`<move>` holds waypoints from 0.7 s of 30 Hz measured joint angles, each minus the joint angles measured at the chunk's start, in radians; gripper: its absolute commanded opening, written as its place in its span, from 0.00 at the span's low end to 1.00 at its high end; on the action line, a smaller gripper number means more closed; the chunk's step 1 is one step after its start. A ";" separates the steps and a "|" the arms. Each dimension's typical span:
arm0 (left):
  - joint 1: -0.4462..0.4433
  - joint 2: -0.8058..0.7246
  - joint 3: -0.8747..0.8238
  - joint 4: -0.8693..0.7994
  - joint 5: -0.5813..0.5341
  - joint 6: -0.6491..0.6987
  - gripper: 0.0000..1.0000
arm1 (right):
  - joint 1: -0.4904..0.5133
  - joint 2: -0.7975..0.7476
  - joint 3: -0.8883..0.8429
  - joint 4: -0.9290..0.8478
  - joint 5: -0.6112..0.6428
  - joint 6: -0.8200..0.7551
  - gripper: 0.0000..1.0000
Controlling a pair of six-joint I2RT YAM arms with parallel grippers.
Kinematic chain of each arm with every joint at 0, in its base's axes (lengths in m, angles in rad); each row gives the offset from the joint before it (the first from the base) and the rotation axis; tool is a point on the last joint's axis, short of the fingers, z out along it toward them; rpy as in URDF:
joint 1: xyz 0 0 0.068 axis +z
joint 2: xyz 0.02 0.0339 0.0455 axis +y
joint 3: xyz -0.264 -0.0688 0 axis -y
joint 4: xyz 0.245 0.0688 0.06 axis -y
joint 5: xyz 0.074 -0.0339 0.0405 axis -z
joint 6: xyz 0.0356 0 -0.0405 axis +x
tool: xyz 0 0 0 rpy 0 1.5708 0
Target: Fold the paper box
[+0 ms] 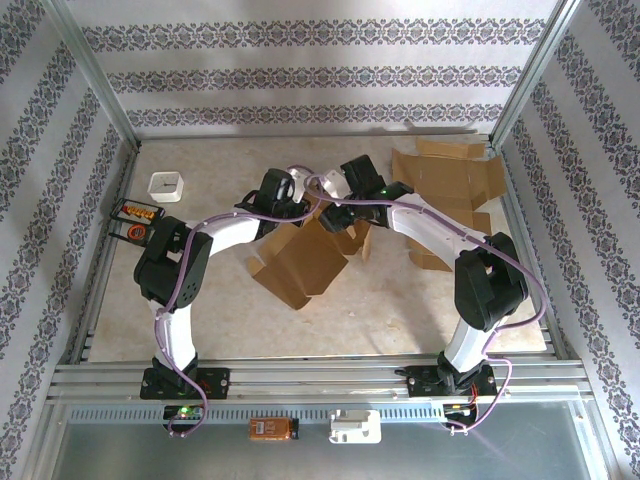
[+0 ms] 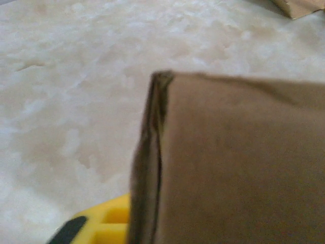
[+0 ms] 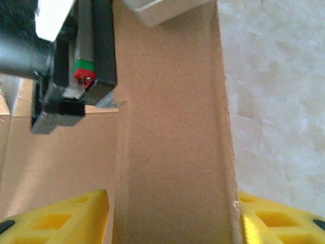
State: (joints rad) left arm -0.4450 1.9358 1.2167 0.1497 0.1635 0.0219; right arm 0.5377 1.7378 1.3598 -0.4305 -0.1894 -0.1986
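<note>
The brown paper box (image 1: 300,262) lies partly folded in the middle of the table, its far edge lifted between both arms. My left gripper (image 1: 285,197) holds a doubled wall of the box (image 2: 238,162). One yellow finger (image 2: 101,223) presses against the wall's left face and the other is hidden behind the card. My right gripper (image 1: 337,207) meets it from the right. In the right wrist view my right gripper (image 3: 172,208) stands open, its yellow fingers (image 3: 56,213) astride an upright box panel (image 3: 172,127). The left gripper's black body (image 3: 76,66) shows just beyond that panel.
A second flat cardboard blank (image 1: 450,175) lies at the back right. A small white box (image 1: 165,186) and an orange-and-black tool (image 1: 135,215) sit at the left side. Metal frame posts and patterned walls enclose the table (image 1: 390,300).
</note>
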 measured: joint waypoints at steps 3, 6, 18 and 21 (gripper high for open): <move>0.000 0.000 -0.006 -0.009 -0.031 0.006 0.03 | 0.009 -0.033 -0.002 0.015 -0.002 0.069 0.71; 0.000 0.000 -0.006 -0.009 -0.050 0.014 0.00 | 0.008 -0.092 -0.014 0.029 0.007 0.129 0.74; -0.053 -0.112 -0.128 -0.048 -0.250 -0.085 0.23 | 0.008 -0.443 -0.200 0.100 0.066 0.574 0.76; -0.086 -0.124 -0.166 -0.050 -0.308 -0.145 0.25 | 0.008 -0.464 -0.248 0.100 0.067 0.664 0.75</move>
State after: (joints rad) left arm -0.5312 1.8114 1.0512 0.0998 -0.1448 -0.1226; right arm 0.5461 1.2736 1.1122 -0.3309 -0.1226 0.4656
